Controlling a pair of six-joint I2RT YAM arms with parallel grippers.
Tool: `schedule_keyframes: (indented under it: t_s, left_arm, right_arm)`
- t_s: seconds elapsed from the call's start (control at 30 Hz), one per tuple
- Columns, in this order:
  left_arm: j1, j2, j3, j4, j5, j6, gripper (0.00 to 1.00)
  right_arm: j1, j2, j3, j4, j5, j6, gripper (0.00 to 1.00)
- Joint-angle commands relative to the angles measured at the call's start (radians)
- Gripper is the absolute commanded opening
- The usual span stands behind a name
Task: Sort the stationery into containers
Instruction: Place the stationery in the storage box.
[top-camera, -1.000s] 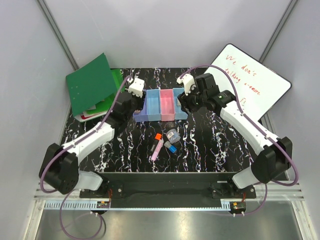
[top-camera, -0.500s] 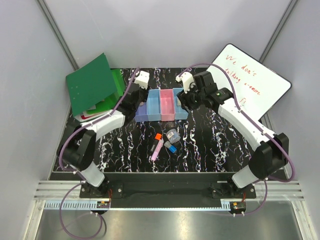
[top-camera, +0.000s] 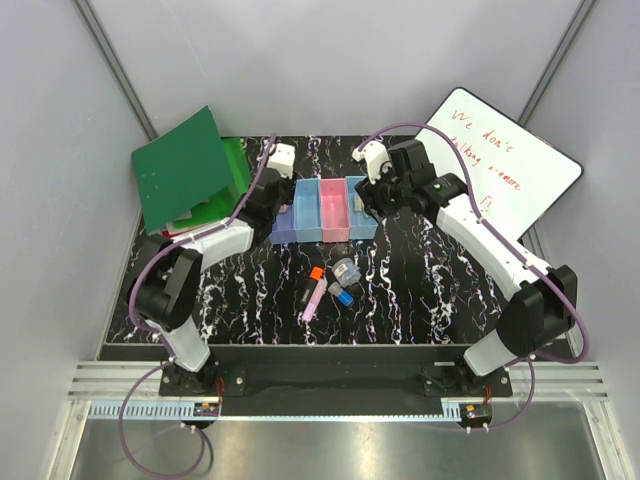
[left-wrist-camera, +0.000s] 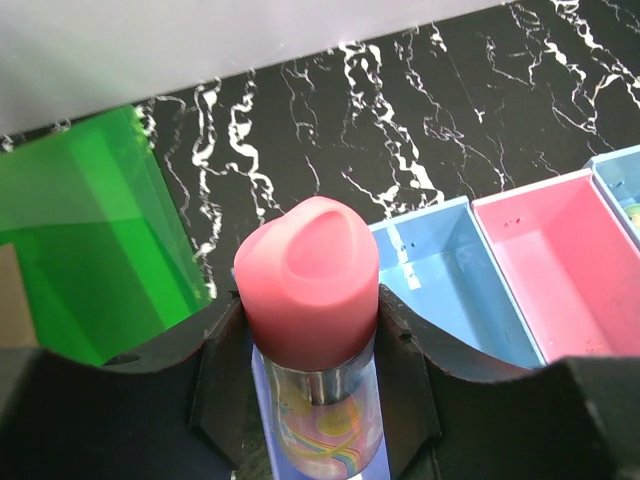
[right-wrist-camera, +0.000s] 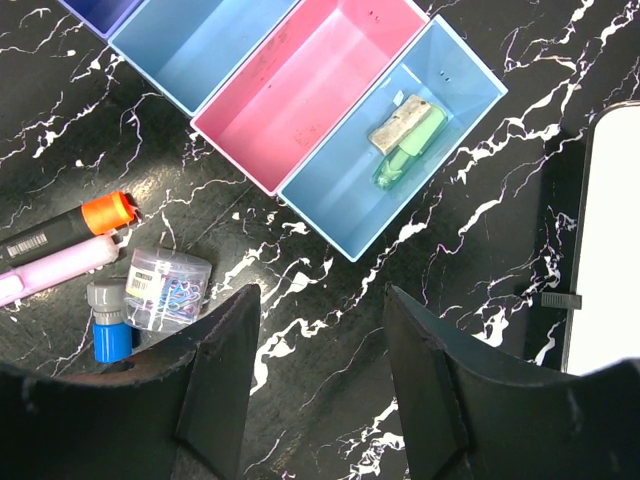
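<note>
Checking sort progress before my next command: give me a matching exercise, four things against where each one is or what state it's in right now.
Things
1. green highlighter
2. orange-capped marker
3. pink-topped stick
4. pink bin

Places or states
A. clamped between the left jaws
B. holds nothing
C. lying on the table beside the pink marker
D. inside the end light blue bin

Pairs: 1-D, 2-C, 3-A, 4-B
</note>
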Motion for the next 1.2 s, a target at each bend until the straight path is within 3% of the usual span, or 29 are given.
schedule_keyframes:
  t_s: [0.0, 0.43, 0.87, 1.17]
  left_arm:
    - [-0.001, 0.033, 0.032, 0.105, -0.015, -0.05, 0.0]
    - [-0.001, 0.135, 0.087, 0.056, -0.027, -0.106, 0.0]
    - [-0.001, 0.082, 0.037, 0.021, -0.038, -0.123, 0.0]
    - [-0.001, 0.05, 0.032, 0.032, -0.141, -0.12, 0.0]
  right_arm:
    - [-0.013, -0.018, 0.01, 0.023, 0.017, -0.015, 0.6]
    - [-0.024, -0.006, 0.015, 0.021, 0.024, -0.021, 0.6]
    - [-0.028, -0.007, 0.017, 0.025, 0.026, -0.025, 0.6]
    - [-0.028, -0.012, 0.009, 0.023, 0.037, -0.03, 0.6]
